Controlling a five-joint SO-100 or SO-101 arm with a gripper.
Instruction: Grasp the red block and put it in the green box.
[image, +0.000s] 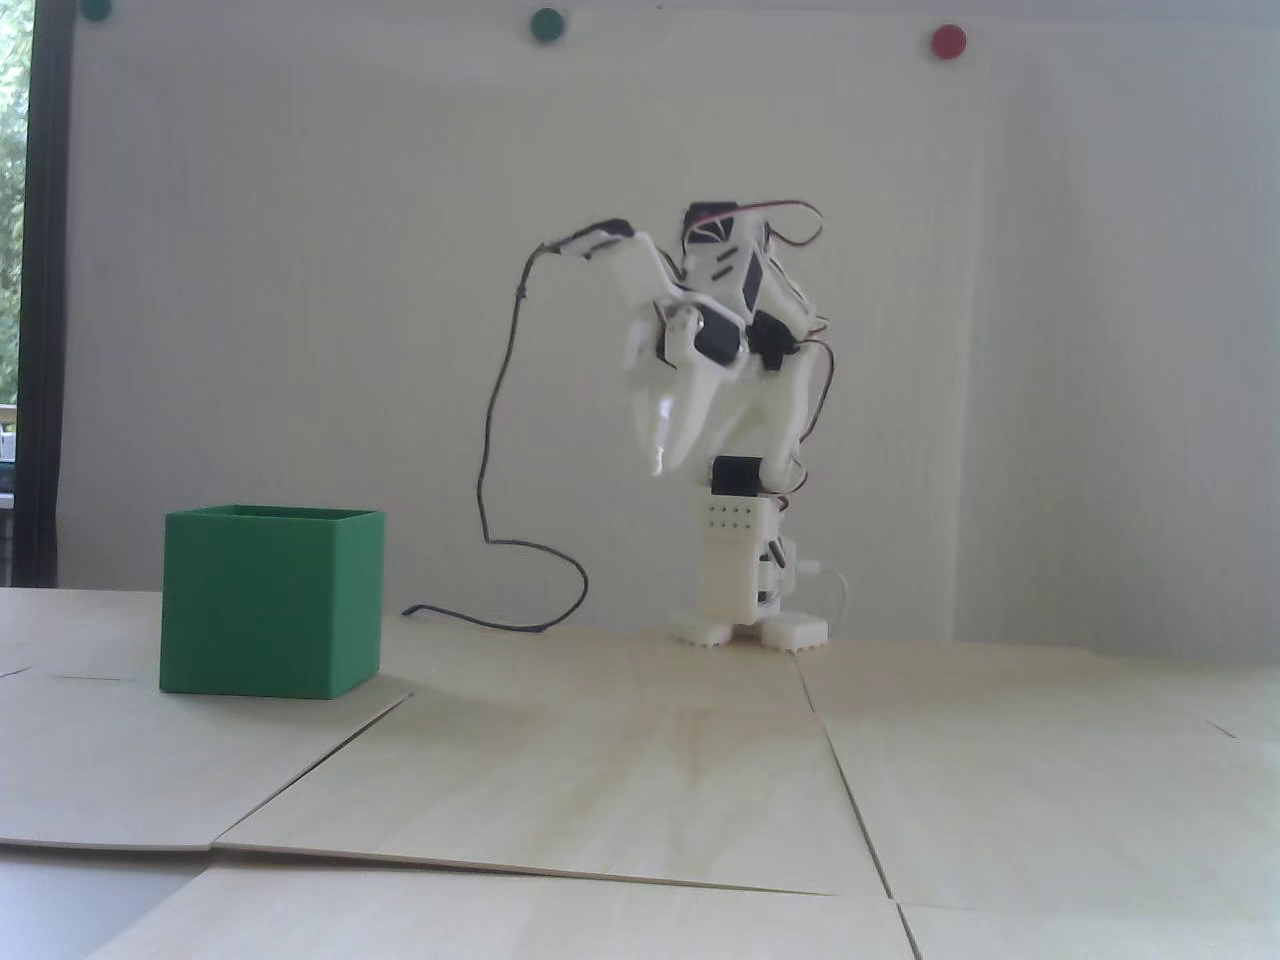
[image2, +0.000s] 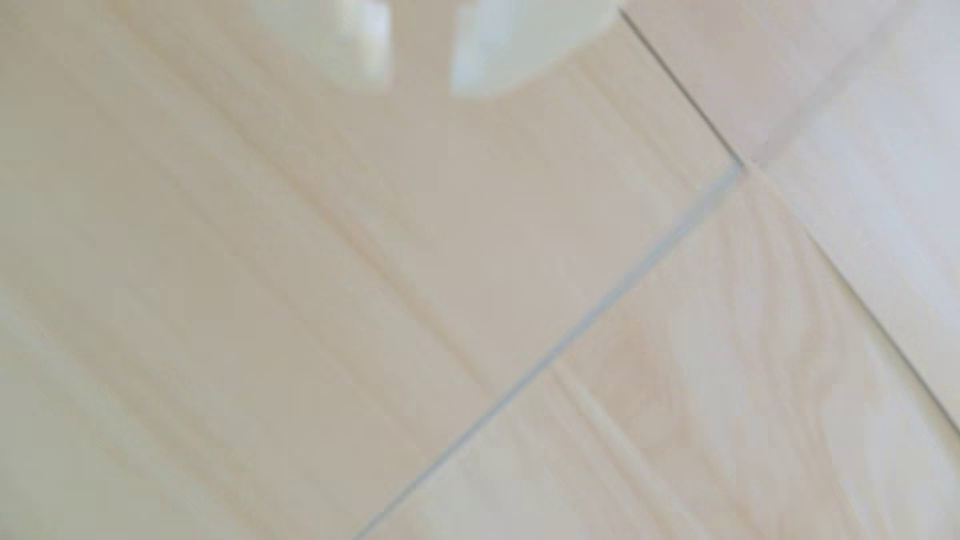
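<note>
With no red block in sight, the shut, empty pincer (image: 668, 462) should scan the bench (image: 640, 780) below before descending.

Fixed view: soft daylight enters from window (image: 15, 300) at left edge; you get pale, low-contrast picture, slightly hazy. Green box (image: 270, 600) casts faint shadow to its right. Wrist view: bright, washed out, whole frame blurred; your fingertips (image2: 363, 46) out of focus.
</note>
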